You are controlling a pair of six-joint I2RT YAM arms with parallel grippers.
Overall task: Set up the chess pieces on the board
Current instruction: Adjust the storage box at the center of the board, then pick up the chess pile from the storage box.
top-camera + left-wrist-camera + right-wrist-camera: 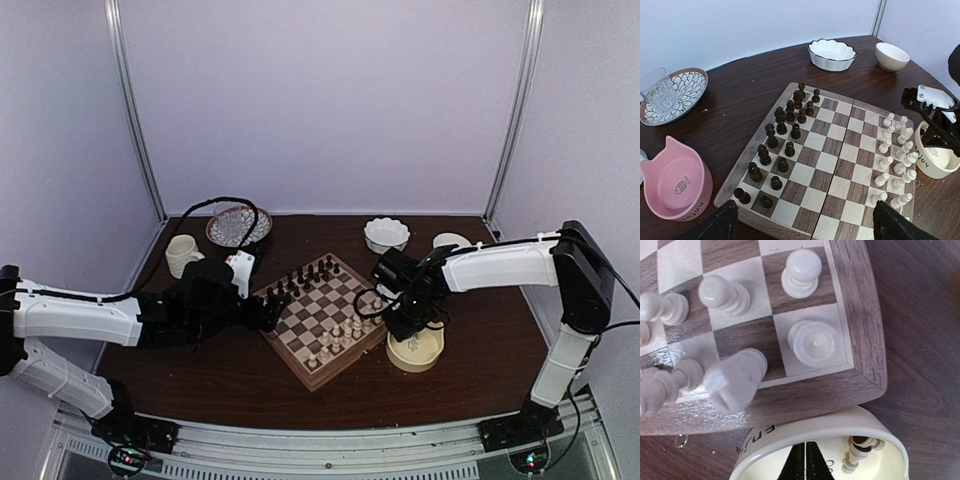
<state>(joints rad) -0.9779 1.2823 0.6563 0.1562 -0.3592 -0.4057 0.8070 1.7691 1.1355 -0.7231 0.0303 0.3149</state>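
Retrieval from the cream bowl (765,440) is the step I judge to be in hand: my right gripper (807,460) hangs inside its rim with the fingers pressed fully together. I can see no piece between them, while a small heap of cream-white chess pieces (859,452) lies against the bowl's inner wall, just to one side of the tips. The bowl sits just beside a corner of the board (860,315), and others of the white set already stand in two rows along that edge, so I have little room for error. To do this well I would spread the fingers before moving across to the heap, then come down over one piece only and close across its stem rather than its round head, so it does not squirt out or drag a neighbour along. I would then lift straight up until it is clear of the rim before any sideways travel, because the corner piece (812,342) stands very near the bowl and a low swing could topple it. The vacant square is best approached from above, and I would release only once the base sits flat. My left gripper (258,312) is spread wide and holds nothing, near the opposite corner by the dark pieces (780,145), and I would leave it parked there
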